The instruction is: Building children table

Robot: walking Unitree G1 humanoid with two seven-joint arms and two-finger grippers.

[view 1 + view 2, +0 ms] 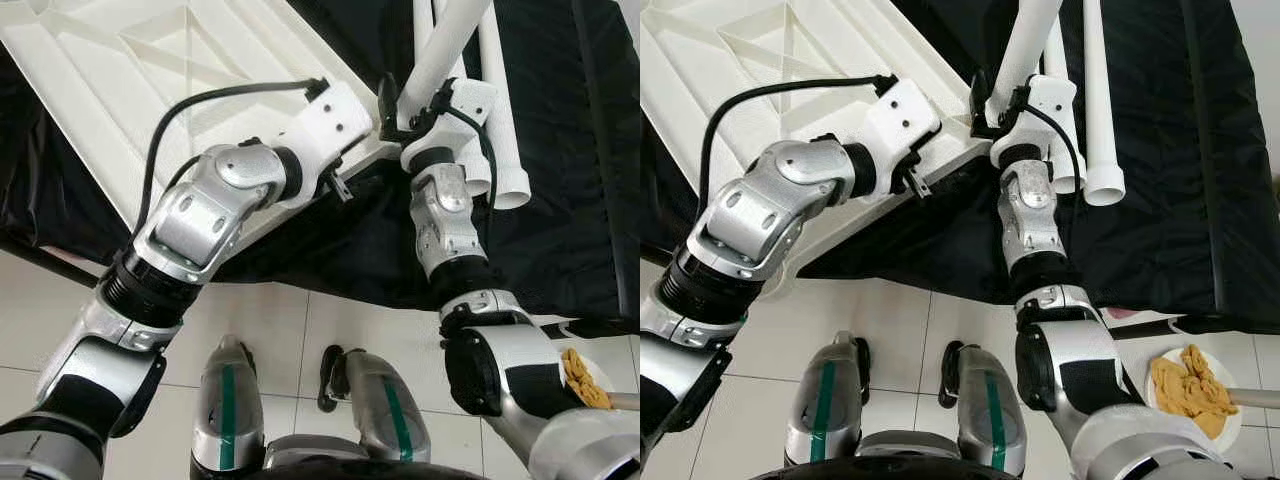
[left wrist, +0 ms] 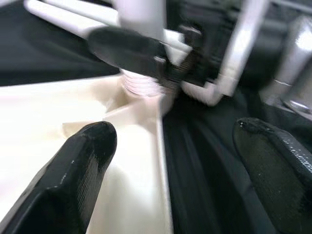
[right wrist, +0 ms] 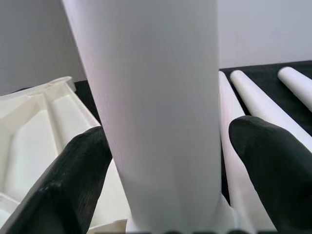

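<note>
At far left, on the black sheet (image 1: 560, 150), lies our tabletop (image 1: 150, 90), turned underside up so its ribs and corner socket face us. It looks like moulded white plastic: light, stiff, a little slick, and we judge it is best steadied at the rim near the corner rather than on the thin ribs.

Our left gripper (image 2: 180, 161) sits at that near corner. Its fingers (image 2: 78, 180) are spread wide; one hangs over the pale inside of the panel, the other over the dark sheet, with the rim between them. They hold nothing, and we cannot tell whether either pad touches the rim.

Moving right, the leg (image 1: 1025, 45) stands nearly upright in the corner socket, its threaded end meeting the socket in the left wrist view. It is a smooth hollow tube, rigid and light, and probably slippery under rubber pads, so we would grip it low, close to the socket, where a turn carries best and the tube tips least.

Our right gripper (image 3: 168, 161) is there already, low on the leg. Its fingers (image 3: 73, 185) bracket the tube on both sides; they look parted slightly wider than it, so we judge this a loose straddle, not a firm clamp.

Further right, spare legs (image 1: 500, 120) lie on the sheet, just beside the standing one. At far right, a plate (image 1: 1230, 425) with a yellow cloth (image 1: 1188, 390) rests on the tiled floor (image 1: 280, 330).
</note>
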